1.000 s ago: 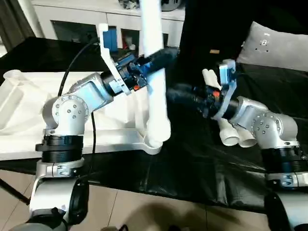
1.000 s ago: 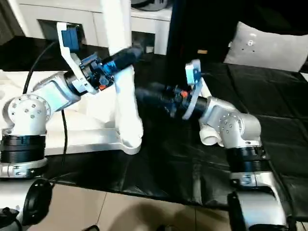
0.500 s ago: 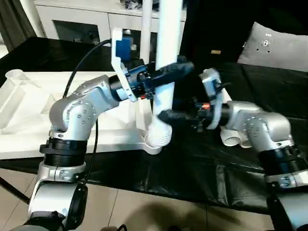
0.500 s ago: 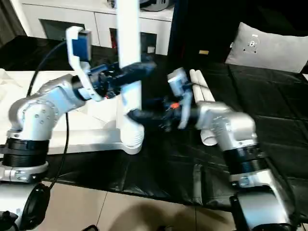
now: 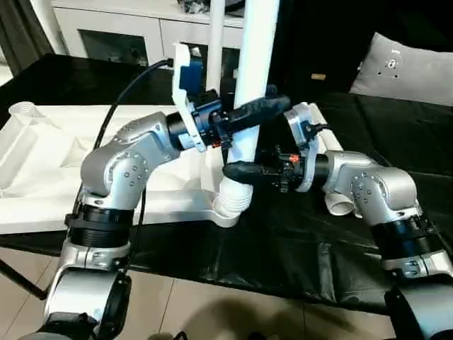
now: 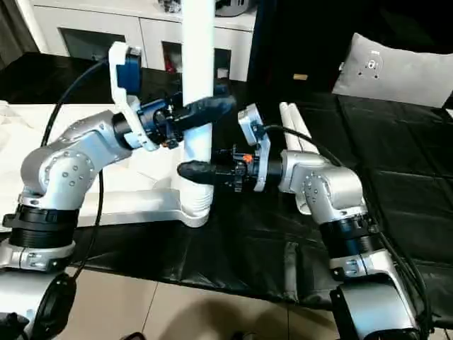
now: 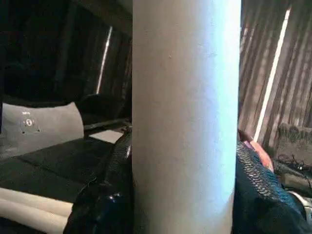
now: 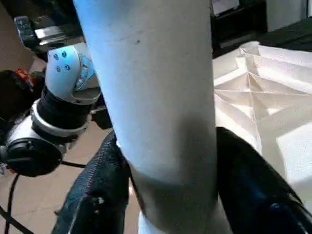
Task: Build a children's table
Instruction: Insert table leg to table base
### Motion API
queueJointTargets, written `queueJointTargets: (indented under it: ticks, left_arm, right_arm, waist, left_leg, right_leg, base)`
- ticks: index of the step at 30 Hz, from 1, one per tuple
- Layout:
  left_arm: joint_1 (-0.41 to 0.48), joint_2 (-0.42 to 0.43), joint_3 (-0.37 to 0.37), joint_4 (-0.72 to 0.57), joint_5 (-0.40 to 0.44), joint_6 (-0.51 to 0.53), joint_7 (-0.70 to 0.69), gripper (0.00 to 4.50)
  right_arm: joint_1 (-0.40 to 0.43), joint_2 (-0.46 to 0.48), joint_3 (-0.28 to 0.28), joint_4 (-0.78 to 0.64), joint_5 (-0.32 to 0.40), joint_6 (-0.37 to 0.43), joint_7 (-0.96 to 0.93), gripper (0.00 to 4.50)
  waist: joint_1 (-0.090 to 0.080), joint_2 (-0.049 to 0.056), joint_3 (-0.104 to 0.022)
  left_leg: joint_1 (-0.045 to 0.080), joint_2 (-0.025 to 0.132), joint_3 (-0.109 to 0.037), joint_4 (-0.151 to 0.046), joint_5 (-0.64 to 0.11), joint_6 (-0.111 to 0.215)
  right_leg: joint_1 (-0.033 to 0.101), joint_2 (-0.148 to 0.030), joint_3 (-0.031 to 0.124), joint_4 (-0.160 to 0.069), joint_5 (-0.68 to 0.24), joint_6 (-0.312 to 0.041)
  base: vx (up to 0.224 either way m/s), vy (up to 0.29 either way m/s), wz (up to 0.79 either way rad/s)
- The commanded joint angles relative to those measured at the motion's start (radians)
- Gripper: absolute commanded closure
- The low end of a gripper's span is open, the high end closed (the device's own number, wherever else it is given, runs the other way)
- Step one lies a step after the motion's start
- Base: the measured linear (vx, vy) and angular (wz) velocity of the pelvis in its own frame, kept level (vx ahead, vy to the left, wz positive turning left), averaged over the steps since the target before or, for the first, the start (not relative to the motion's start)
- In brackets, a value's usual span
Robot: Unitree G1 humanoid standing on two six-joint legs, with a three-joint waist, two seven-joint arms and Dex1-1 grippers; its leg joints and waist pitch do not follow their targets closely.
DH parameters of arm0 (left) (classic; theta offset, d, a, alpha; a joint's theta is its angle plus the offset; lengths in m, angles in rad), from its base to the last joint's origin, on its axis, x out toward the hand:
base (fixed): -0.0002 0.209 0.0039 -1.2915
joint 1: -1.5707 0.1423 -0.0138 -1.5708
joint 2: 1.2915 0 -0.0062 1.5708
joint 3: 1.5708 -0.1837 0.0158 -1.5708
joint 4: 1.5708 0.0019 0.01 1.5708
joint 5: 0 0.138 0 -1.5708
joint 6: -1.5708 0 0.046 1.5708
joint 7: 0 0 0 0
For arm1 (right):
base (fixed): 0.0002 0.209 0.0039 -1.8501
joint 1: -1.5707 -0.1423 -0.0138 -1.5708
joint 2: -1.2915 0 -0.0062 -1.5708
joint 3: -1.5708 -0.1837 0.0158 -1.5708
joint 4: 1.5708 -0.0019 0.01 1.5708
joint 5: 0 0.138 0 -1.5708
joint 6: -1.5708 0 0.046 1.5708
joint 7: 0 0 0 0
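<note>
Surface: a work table covered with black cloth [image 5: 297,241]; behind it stands a white cabinet with glass doors [image 5: 120,35], and a grey cushion [image 5: 403,67] lies at the far right.
Table top: the large white rectangular plastic top [image 5: 42,163] of the children's table lies upside down on the cloth, on the robot's left, with its ribbed underside facing up. In this position the rounded corner sockets are open to the top, so the legs can go in from above.
Leg in work: one long round tapered white plastic leg [image 5: 253,78] stands nearly upright, with its ridged lower end at the near right corner socket [image 5: 228,207]. I judge the step is seating or screwing this leg; I cannot tell how deep it already sits.
Spare legs: two more white round legs [image 6: 301,152] lie flat on the cloth behind the right arm, near enough to be reached.
Left gripper: the left gripper [image 5: 251,113] is pressed around the leg higher up, one black finger on each side. The left wrist view shows both pads touching the tube, which probably keeps it vertical.
Right gripper: the right gripper [image 6: 202,170] pinches the same leg lower, just above the ridged end. The right wrist view shows a finger [image 8: 92,195] on each side, probably to steer the end into the socket.
Risk: if the leg tilts, it may jam in the socket.
</note>
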Motion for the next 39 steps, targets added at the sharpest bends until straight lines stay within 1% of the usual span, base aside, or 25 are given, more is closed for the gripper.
queueJointTargets:
  ticks: [1, 4, 6, 7, 8, 9, 10, 11, 13, 14, 15, 18, 19, 21, 23, 24, 26, 28, 30, 31, 33, 34, 37, 38, 39]
  left_arm:
    - [0.008, 0.003, -0.005, 0.012, 0.027, -0.014, 0.014, 2.65]
    - [0.008, 0.001, -0.002, 0.028, 0.045, -0.015, 0.049, 2.65]
    - [0.007, -0.005, 0.006, 0.045, 0.065, -0.003, 0.11, 2.65]
    - [0.011, -0.008, 0.006, 0.044, 0.073, -0.01, 0.12, 2.65]
    - [0.013, -0.01, 0.005, 0.042, 0.078, -0.016, 0.124, 2.65]
    - [0.018, -0.011, 0.002, 0.037, 0.084, -0.02, 0.131, 2.09]
    - [0.023, -0.015, 0.004, 0.032, 0.089, -0.026, 0.141, 1.95]
    - [0.027, -0.021, 0.007, 0.027, 0.09, -0.034, 0.151, 1.95]
    - [0.038, -0.033, 0.01, 0.013, 0.11, -0.075, 0.179, 1.89]
    - [0.045, -0.039, 0.007, 0.007, 0.137, -0.11, 0.206, 1.6]
    - [0.053, -0.047, 0.0, 0.002, 0.172, -0.158, 0.234, 1.6]
    - [0.073, -0.084, 0.0, -0.008, 0.235, -0.267, 0.306, 1.48]
    - [0.078, -0.095, 0.003, -0.01, 0.245, -0.287, 0.324, 1.48]
    - [0.093, -0.143, 0.015, -0.01, 0.283, -0.37, 0.388, 1.48]
    - [0.096, -0.156, 0.017, -0.008, 0.296, -0.39, 0.411, 1.48]
    - [0.104, -0.172, 0.003, 0.002, 0.361, -0.459, 0.474, 1.48]
    - [0.108, -0.18, -0.007, 0.012, 0.405, -0.5, 0.517, 1.48]
    - [0.107, -0.189, -0.012, 0.025, 0.427, -0.509, 0.549, 1.83]
    - [0.106, -0.202, -0.017, 0.044, 0.446, -0.518, 0.575, 1.83]
    - [0.106, -0.206, -0.018, 0.05, 0.45, -0.522, 0.576, 1.97]
    - [0.107, -0.212, -0.023, 0.06, 0.459, -0.536, 0.576, 2.25]
    - [0.107, -0.216, -0.023, 0.065, 0.463, -0.544, 0.58, 2.25]
    - [0.104, -0.228, -0.024, 0.08, 0.476, -0.568, 0.6, 2.34]
    - [0.103, -0.229, -0.025, 0.083, 0.476, -0.569, 0.601, 2.56]
    - [0.102, -0.23, -0.024, 0.087, 0.473, -0.567, 0.6, 2.62]
  right_arm:
    - [0.002, 0.003, 0.014, -0.01, -0.004, -0.007, -0.002, 2.36]
    - [0.004, 0.009, 0.016, -0.012, -0.01, -0.013, -0.01, 2.45]
    - [0.008, 0.024, 0.015, -0.012, -0.029, -0.031, -0.031, 2.49]
    - [0.009, 0.033, 0.013, -0.01, -0.039, -0.044, -0.047, 2.52]
    - [0.009, 0.039, 0.011, -0.008, -0.044, -0.052, -0.058, 2.52]
    - [0.009, 0.047, 0.008, -0.006, -0.052, -0.063, -0.074, 2.57]
    - [0.008, 0.056, 0.005, -0.005, -0.058, -0.073, -0.092, 2.57]
    - [0.008, 0.065, 0.002, -0.004, -0.064, -0.085, -0.109, 2.58]
    - [0.007, 0.089, -0.005, 0.0, -0.086, -0.116, -0.162, 2.59]
    - [0.005, 0.103, -0.007, 0.004, -0.105, -0.134, -0.199, 2.6]
    - [0.002, 0.121, -0.012, 0.01, -0.12, -0.149, -0.239, 2.6]
    - [-0.006, 0.165, -0.027, 0.018, -0.147, -0.185, -0.323, 2.6]
    - [-0.008, 0.175, -0.032, 0.018, -0.152, -0.194, -0.34, 2.6]
    - [-0.011, 0.201, -0.041, 0.023, -0.163, -0.21, -0.388, 2.6]
    - [-0.011, 0.211, -0.043, 0.026, -0.172, -0.223, -0.406, 2.6]
    - [-0.011, 0.227, -0.042, 0.031, -0.189, -0.242, -0.438, 2.6]
    - [-0.01, 0.237, -0.04, 0.033, -0.198, -0.252, -0.454, 2.6]
    - [-0.007, 0.244, -0.036, 0.027, -0.202, -0.255, -0.465, 2.6]
    - [-0.004, 0.25, -0.029, 0.023, -0.211, -0.262, -0.477, 2.6]
    - [-0.004, 0.252, -0.028, 0.022, -0.215, -0.264, -0.48, 2.6]
    - [-0.003, 0.255, -0.026, 0.021, -0.221, -0.268, -0.485, 2.6]
    - [-0.002, 0.256, -0.026, 0.021, -0.223, -0.27, -0.488, 2.6]
    - [-0.001, 0.26, -0.026, 0.022, -0.232, -0.276, -0.496, 2.6]
    - [0.0, 0.26, -0.026, 0.021, -0.233, -0.277, -0.498, 2.6]
    - [0.001, 0.26, -0.025, 0.019, -0.234, -0.276, -0.499, 2.6]
  waist:
    - [0.0, -0.007, -0.076]
    - [0.001, -0.007, -0.077]
    - [0.0, -0.008, -0.077]
    - [-0.001, -0.01, -0.078]
    - [-0.001, -0.009, -0.078]
    - [0.0, -0.008, -0.077]
    - [-0.001, -0.007, -0.077]
    - [-0.002, -0.007, -0.076]
    - [-0.005, -0.007, -0.076]
    - [-0.005, -0.006, -0.076]
    - [-0.005, -0.006, -0.077]
    - [-0.006, -0.005, -0.076]
    - [-0.007, -0.005, -0.077]
    - [-0.006, -0.005, -0.077]
    - [-0.004, -0.005, -0.077]
    - [-0.005, -0.006, -0.076]
    - [-0.007, -0.007, -0.076]
    - [-0.007, -0.006, -0.075]
    - [-0.006, -0.002, -0.076]
    - [-0.006, -0.004, -0.076]
    - [-0.006, -0.002, -0.076]
    - [-0.007, -0.004, -0.076]
    - [-0.006, -0.003, -0.077]
    - [-0.006, -0.002, -0.077]
    - [-0.006, -0.002, -0.077]
  left_leg:
    - [-0.018, -0.024, 0.039, -0.059, -0.046, 0.046]
    - [-0.017, -0.024, 0.039, -0.059, -0.041, 0.046]
    - [-0.018, -0.022, 0.039, -0.059, -0.04, 0.044]
    - [-0.018, -0.023, 0.039, -0.059, -0.039, 0.043]
    - [-0.018, -0.023, 0.039, -0.059, -0.037, 0.042]
    - [-0.017, -0.023, 0.039, -0.06, -0.038, 0.041]
    - [-0.017, -0.024, 0.039, -0.059, -0.04, 0.042]
    - [-0.016, -0.023, 0.039, -0.06, -0.042, 0.04]
    - [-0.018, -0.023, 0.038, -0.06, -0.044, 0.034]
    - [-0.017, -0.023, 0.038, -0.061, -0.046, 0.033]
    - [-0.016, -0.024, 0.039, -0.061, -0.045, 0.032]
    - [-0.016, -0.022, 0.038, -0.062, -0.048, 0.03]
    - [-0.017, -0.022, 0.038, -0.062, -0.047, 0.029]
    - [-0.015, -0.021, 0.038, -0.063, -0.05, 0.029]
    - [-0.016, -0.019, 0.037, -0.064, -0.048, 0.031]
    - [-0.017, -0.02, 0.037, -0.064, -0.051, 0.033]
    - [-0.017, -0.021, 0.037, -0.064, -0.061, 0.033]
    - [-0.016, -0.023, 0.038, -0.064, -0.063, 0.037]
    - [-0.017, -0.024, 0.038, -0.063, -0.06, 0.035]
    - [-0.017, -0.023, 0.038, -0.063, -0.061, 0.035]
    - [-0.017, -0.023, 0.037, -0.063, -0.061, 0.037]
    - [-0.017, -0.024, 0.037, -0.063, -0.064, 0.039]
    - [-0.016, -0.022, 0.036, -0.064, -0.062, 0.039]
    - [-0.016, -0.022, 0.036, -0.063, -0.064, 0.04]
    - [-0.016, -0.021, 0.035, -0.064, -0.063, 0.041]
  right_leg:
    - [0.093, -0.038, 0.046, -0.059, -0.326, -0.071]
    - [0.092, -0.038, 0.046, -0.058, -0.321, -0.072]
    - [0.092, -0.039, 0.047, -0.056, -0.315, -0.075]
    - [0.092, -0.038, 0.047, -0.057, -0.314, -0.073]
    - [0.092, -0.039, 0.047, -0.055, -0.312, -0.074]
    - [0.092, -0.039, 0.046, -0.057, -0.321, -0.071]
    - [0.092, -0.039, 0.047, -0.058, -0.323, -0.071]
    - [0.091, -0.039, 0.046, -0.06, -0.327, -0.068]
    - [0.09, -0.04, 0.046, -0.06, -0.332, -0.06]
    - [0.09, -0.04, 0.045, -0.062, -0.337, -0.057]
    - [0.091, -0.04, 0.046, -0.061, -0.336, -0.054]
    - [0.089, -0.041, 0.046, -0.063, -0.334, -0.047]
    - [0.09, -0.041, 0.048, -0.061, -0.329, -0.047]
    - [0.088, -0.041, 0.049, -0.062, -0.328, -0.045]
    - [0.089, -0.042, 0.05, -0.06, -0.319, -0.047]
    - [0.088, -0.041, 0.049, -0.062, -0.32, -0.043]
    - [0.089, -0.041, 0.049, -0.063, -0.33, -0.031]
    - [0.087, -0.041, 0.049, -0.066, -0.346, -0.019]
    - [0.088, -0.041, 0.049, -0.066, -0.345, -0.018]
    - [0.087, -0.04, 0.049, -0.067, -0.345, -0.018]
    - [0.087, -0.041, 0.049, -0.065, -0.335, -0.024]
    - [0.087, -0.04, 0.049, -0.067, -0.336, -0.024]
    - [0.087, -0.041, 0.05, -0.064, -0.324, -0.031]
    - [0.087, -0.041, 0.05, -0.064, -0.322, -0.034]
    - [0.087, -0.042, 0.05, -0.062, -0.314, -0.039]
  base:
    - [0.0, 0.0, 0.0]
    - [0.0, 0.0, 0.0]
    - [0.0, 0.0, 0.0]
    - [0.0, 0.0, 0.0]
    - [0.0, 0.0, 0.0]
    - [0.0, 0.0, 0.0]
    - [0.0, 0.0, 0.0]
    - [0.0, 0.0, 0.0]
    - [0.0, 0.0, 0.0]
    - [0.0, 0.0, 0.0]
    - [0.0, 0.0, 0.0]
    - [0.0, 0.0, 0.0]
    - [0.0, 0.0, 0.0]
    - [0.0, 0.0, 0.0]
    - [0.0, 0.0, 0.0]
    - [0.0, 0.0, 0.0]
    - [0.0, 0.0, 0.0]
    - [0.0, 0.0, 0.0]
    - [0.0, 0.0, 0.0]
    - [0.0, 0.0, 0.0]
    - [0.0, 0.0, 0.0]
    - [0.0, 0.0, 0.0]
    - [0.0, 0.0, 0.0]
    - [0.0, 0.0, 0.0]
    - [0.0, 0.0, 0.0]
